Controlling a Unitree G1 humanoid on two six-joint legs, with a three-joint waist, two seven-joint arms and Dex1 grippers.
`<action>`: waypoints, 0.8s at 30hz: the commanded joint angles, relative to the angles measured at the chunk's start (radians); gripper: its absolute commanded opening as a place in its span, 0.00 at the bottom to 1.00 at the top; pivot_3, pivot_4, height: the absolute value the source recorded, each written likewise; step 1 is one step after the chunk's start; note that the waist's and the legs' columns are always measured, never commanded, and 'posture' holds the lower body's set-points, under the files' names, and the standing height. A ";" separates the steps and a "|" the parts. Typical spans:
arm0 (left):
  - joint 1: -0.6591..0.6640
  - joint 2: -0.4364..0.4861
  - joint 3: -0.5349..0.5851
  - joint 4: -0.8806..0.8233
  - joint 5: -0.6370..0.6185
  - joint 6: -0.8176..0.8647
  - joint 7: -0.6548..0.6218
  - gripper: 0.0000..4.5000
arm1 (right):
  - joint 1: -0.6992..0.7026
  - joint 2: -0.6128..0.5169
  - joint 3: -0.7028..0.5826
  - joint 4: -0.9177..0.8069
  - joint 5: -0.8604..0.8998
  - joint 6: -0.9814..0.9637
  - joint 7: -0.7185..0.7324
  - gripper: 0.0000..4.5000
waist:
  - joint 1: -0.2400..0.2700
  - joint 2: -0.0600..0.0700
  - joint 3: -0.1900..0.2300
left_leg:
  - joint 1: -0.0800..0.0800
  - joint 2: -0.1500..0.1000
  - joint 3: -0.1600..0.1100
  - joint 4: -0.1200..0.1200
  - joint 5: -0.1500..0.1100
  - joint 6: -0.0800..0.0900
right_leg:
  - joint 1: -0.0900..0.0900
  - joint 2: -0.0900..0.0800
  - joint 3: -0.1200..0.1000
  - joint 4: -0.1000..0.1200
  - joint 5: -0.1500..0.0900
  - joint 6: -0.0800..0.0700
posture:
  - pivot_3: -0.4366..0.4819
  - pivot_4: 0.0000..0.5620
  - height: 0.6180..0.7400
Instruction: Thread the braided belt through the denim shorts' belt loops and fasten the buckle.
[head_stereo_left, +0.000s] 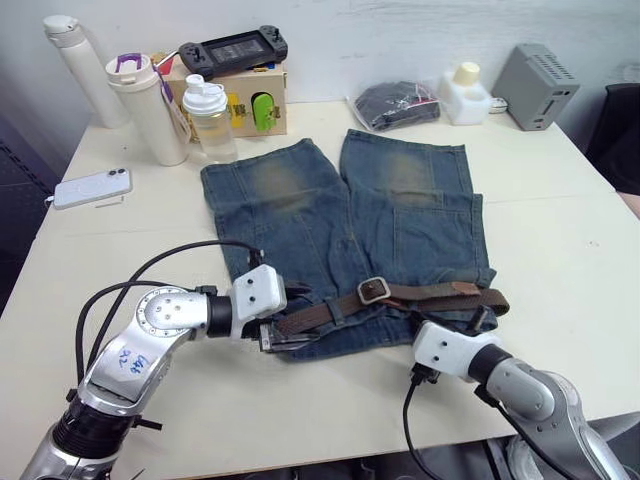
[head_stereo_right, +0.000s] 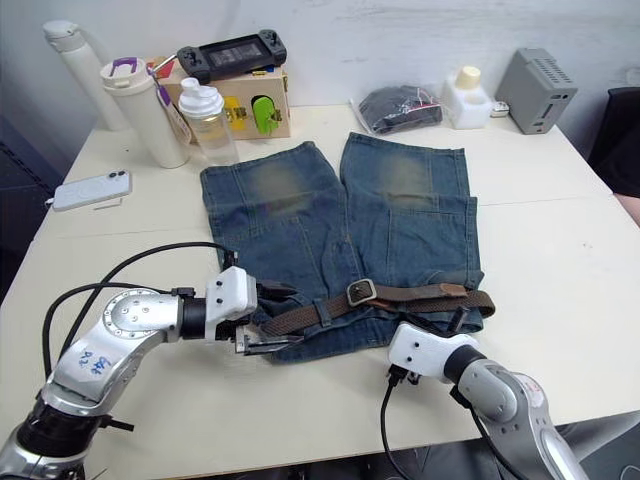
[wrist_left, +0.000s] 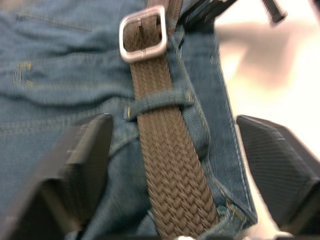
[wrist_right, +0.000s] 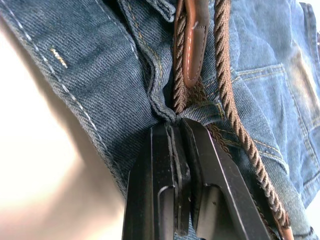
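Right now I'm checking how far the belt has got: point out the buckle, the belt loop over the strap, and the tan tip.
buckle (wrist_left: 143, 33), left wrist view, on the silver frame.
belt loop (wrist_left: 159, 101), left wrist view, on the strip crossing the strap.
tan tip (wrist_right: 192, 50), right wrist view, on the leather end.

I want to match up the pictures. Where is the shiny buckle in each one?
Left eye view: the buckle lies on the denim shorts' waistband, near the middle, between the two grippers.
Right eye view: same spot on the waistband.
Left wrist view: near the upper middle, on the braided belt.
Right wrist view: I cannot make out the buckle.
Shared landmark: the braided belt along the waistband.
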 joint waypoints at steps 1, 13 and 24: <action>0.009 0.006 -0.036 0.031 0.112 -0.081 0.054 0.92 | -0.010 0.013 0.034 -0.011 0.003 0.000 0.015 0.00 | 0.000 0.000 0.000 | 0.000 0.000 0.000 0.000 0.000 0.000 | 0.000 0.000 0.000 0.000 0.000 0.000 | 0.48 0.27 0.59; 0.038 -0.003 0.084 0.039 0.087 -0.054 0.088 0.92 | 0.001 0.017 0.038 -0.005 -0.001 -0.004 0.011 0.00 | 0.001 0.000 0.000 | 0.000 0.000 0.000 0.000 0.000 0.000 | -0.001 -0.001 0.000 0.001 0.000 0.000 | 0.48 0.27 0.59; 0.047 -0.008 0.110 0.037 0.069 -0.034 0.093 0.92 | 0.014 0.018 0.041 -0.007 -0.004 -0.006 0.009 0.00 | 0.000 0.000 0.000 | 0.000 0.000 0.000 0.000 0.000 0.000 | -0.001 0.000 0.000 0.001 0.000 0.000 | 0.48 0.27 0.59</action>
